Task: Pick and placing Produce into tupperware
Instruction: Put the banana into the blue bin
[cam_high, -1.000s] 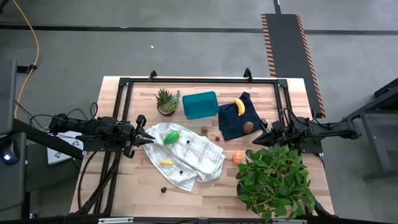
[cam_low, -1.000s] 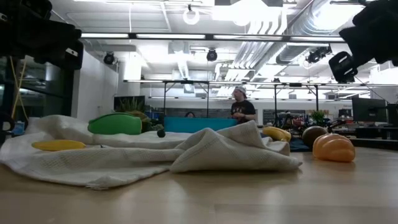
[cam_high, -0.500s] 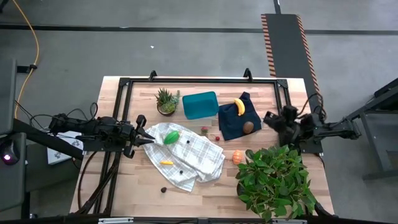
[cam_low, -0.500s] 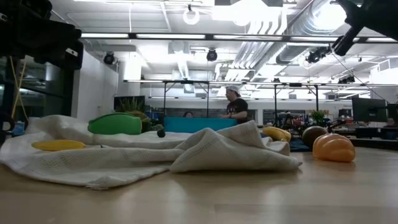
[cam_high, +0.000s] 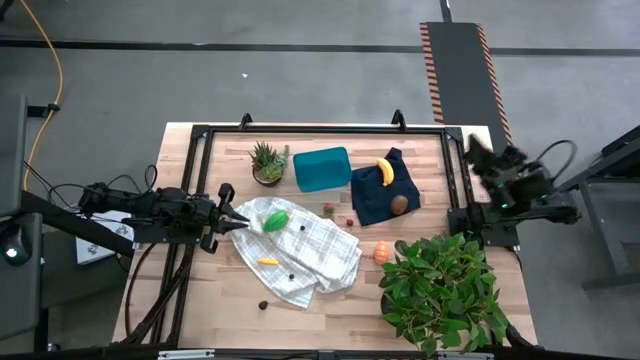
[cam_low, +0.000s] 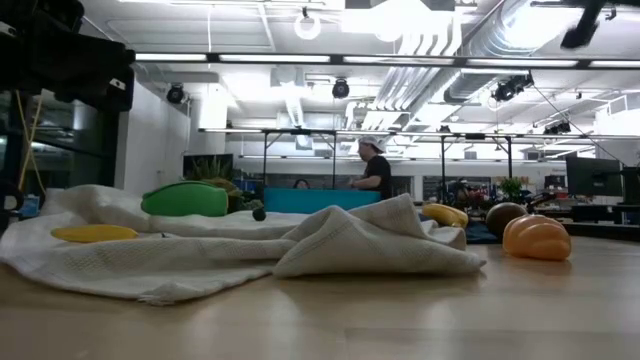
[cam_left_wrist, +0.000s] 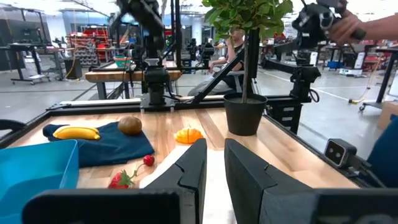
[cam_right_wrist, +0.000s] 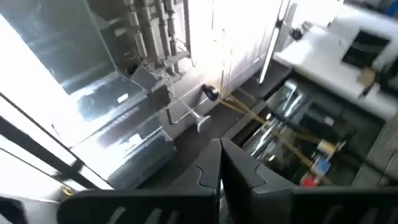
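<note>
The teal tupperware (cam_high: 322, 169) stands at the table's far middle. On a navy cloth (cam_high: 375, 205) lie a yellow banana (cam_high: 384, 171) and a brown piece (cam_high: 399, 205). An orange piece (cam_high: 382, 252) rests on the bare wood. A green piece (cam_high: 275, 221) and a small yellow piece (cam_high: 267, 261) lie on a white checked cloth (cam_high: 315, 255). Red berries (cam_high: 329, 210) sit between the cloths. My left gripper (cam_high: 243, 220) points level over the white cloth's left edge, its fingers (cam_left_wrist: 194, 167) a narrow gap apart, holding nothing. My right gripper (cam_high: 473, 143) is raised at the table's right edge, tipped upward, shut (cam_right_wrist: 219, 144) and empty.
A small spiky potted plant (cam_high: 267, 163) stands left of the tupperware. A big leafy plant (cam_high: 445, 290) fills the near right corner. A dark berry (cam_high: 263, 305) lies near the front edge. A black frame (cam_high: 320, 129) rims the table's far side. A person (cam_low: 375, 170) stands in the room beyond.
My right gripper, shut throughout, has risen from beside the navy cloth. It has drawn back toward the table's right and far edge and tipped from slanting downward to pointing upward. Nothing on the table has moved.
</note>
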